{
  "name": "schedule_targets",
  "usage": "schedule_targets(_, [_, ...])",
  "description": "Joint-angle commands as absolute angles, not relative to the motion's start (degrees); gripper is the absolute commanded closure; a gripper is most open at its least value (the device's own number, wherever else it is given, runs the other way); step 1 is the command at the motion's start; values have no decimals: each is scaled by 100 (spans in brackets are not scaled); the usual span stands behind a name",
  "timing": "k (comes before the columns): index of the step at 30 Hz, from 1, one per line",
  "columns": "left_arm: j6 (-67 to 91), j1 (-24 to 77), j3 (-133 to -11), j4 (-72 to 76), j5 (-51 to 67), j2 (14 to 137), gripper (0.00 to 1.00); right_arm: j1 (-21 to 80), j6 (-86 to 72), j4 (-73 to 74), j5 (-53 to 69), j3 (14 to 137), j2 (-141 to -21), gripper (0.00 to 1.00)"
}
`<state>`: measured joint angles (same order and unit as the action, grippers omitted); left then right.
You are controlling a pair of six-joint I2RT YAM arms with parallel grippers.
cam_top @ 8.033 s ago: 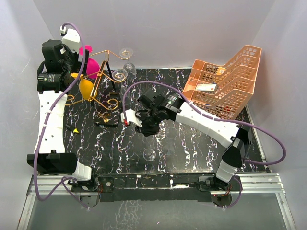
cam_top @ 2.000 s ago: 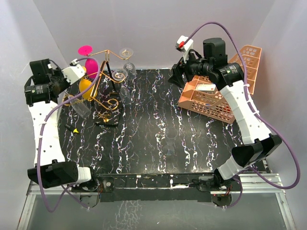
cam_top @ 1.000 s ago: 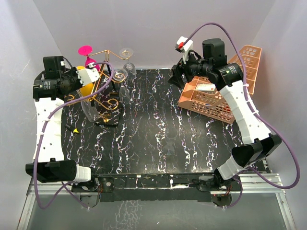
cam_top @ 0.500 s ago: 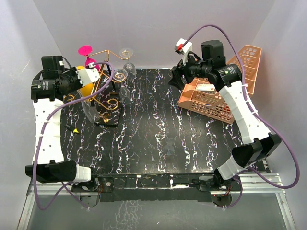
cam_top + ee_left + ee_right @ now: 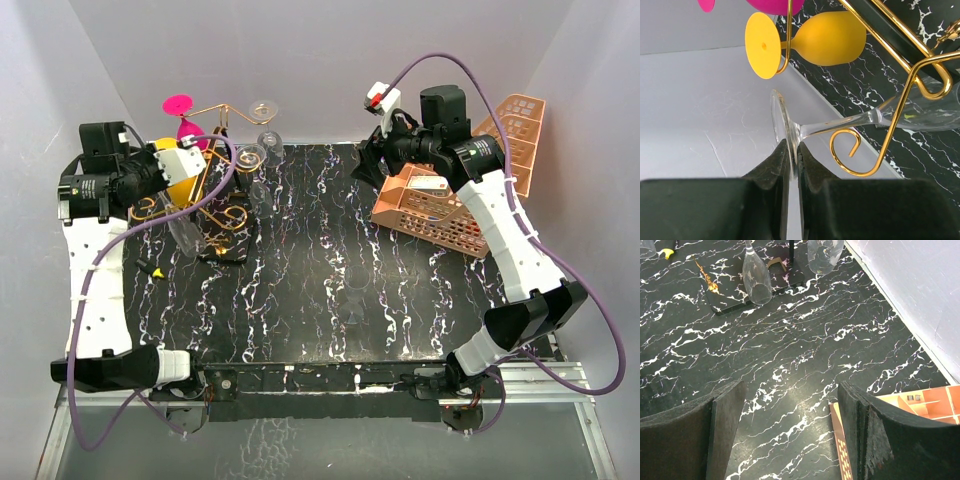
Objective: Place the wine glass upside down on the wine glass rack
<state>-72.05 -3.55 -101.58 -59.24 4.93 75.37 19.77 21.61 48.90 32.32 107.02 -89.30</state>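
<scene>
Black, white-veined marble tabletop [image 5: 300,280] enclosed by plain white walls [image 5: 320,60]. At the far left stands the wine glass rack [image 5: 897,120], its gold wire arms ending in scrolls. The left gripper [image 5: 792,150] has its two dark pads pressed against the thin foot of the clear wine glass [image 5: 840,126], pinching the disc edge-on. The glass is tilted, foot toward the wrist and bowl lower over the marble beyond the wire. Its stem crosses a gold strut just above a scroll, though contact there cannot be confirmed. A yellow glass [image 5: 827,39] and a pink glass [image 5: 772,5] hang on the rack's upper arms. The right gripper [image 5: 790,387] is raised at the far right beside the orange perforated tray [image 5: 450,200], jaws spread wide and holding nothing.
</scene>
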Motion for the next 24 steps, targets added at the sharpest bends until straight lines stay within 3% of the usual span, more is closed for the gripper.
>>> schedule_targets(1, [-7285,-332,-10161,-5985,506,7266,100,1993,2224,4527,3206,10691,-8672,19])
schedule_targets(24, [-7288,-341,-9816,-6077,-126,6971,100,1989,2224,4439,3121,10542,-8618,17])
